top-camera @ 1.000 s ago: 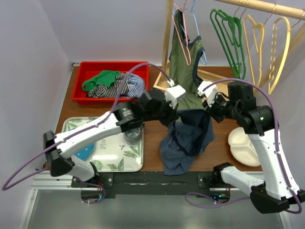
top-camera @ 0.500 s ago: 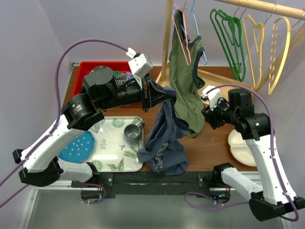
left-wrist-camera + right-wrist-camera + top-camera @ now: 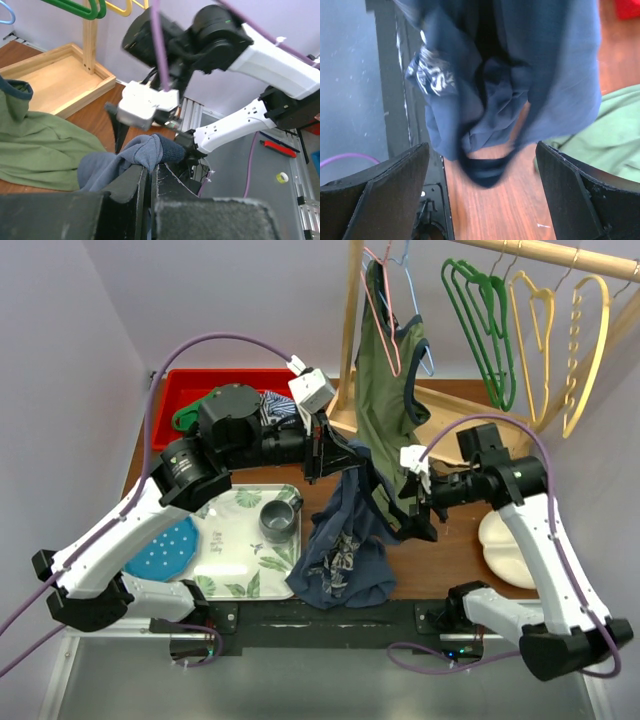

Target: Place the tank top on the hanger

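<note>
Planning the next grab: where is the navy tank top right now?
Top view, centre: the navy tank top hangs from the shut left gripper, between the tray and the open right gripper.

A robotics lab was suggested. Two arms (image 3: 130,530) were bolted to a metal rail (image 3: 330,618) at a table (image 3: 450,560) edge, with purple cables (image 3: 200,340) looped above. Plain walls (image 3: 200,290) were set close around, and props were laid out: a wooden rack (image 3: 352,320), a red bin (image 3: 170,390), a tray (image 3: 285,585).
</note>
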`<state>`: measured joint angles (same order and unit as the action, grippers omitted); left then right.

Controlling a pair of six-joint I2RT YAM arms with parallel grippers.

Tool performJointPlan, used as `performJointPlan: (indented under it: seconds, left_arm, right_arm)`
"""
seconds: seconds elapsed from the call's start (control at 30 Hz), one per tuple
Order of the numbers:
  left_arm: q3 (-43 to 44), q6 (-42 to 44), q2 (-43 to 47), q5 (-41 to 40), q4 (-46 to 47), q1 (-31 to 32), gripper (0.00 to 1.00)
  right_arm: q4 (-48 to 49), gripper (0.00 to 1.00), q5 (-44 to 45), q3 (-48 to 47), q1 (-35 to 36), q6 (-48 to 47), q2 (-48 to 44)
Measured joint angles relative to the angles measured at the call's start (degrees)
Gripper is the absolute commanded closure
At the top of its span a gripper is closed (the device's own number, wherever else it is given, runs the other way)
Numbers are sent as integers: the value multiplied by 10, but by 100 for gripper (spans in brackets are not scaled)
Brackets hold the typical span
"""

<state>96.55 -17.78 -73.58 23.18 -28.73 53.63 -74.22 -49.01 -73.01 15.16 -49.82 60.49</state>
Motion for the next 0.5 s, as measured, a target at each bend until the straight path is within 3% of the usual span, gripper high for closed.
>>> performJointPlan:
  seconds: [0.07,0.13,0.17,0.2,0.23,0.4,0.5]
  left_arm:
    - [0,-3,0,3,3,0,100]
    - [1,-5,0,6,2,-2,100]
    - [4,-5,-1,7,0,-3,100]
    - [10,-5,-3,7,-2,-5,100]
    - [17,-6,-6,7,-2,-7,100]
    - [86,-4,-26,3,-13,-19,100]
    - [151,3,-48,-2,-21,-23,100]
  right_arm:
    - [3,18,0,17,9,-9,16]
    - [14,42,6,38,31,-7,21]
    - [21,56,10,46,42,-7,21]
    - [29,88,18,54,57,-1,18]
    - [34,100,25,58,68,4,17]
    - [31,100,81,17,81,28,24]
    - [12,100,168,-118,80,42,49]
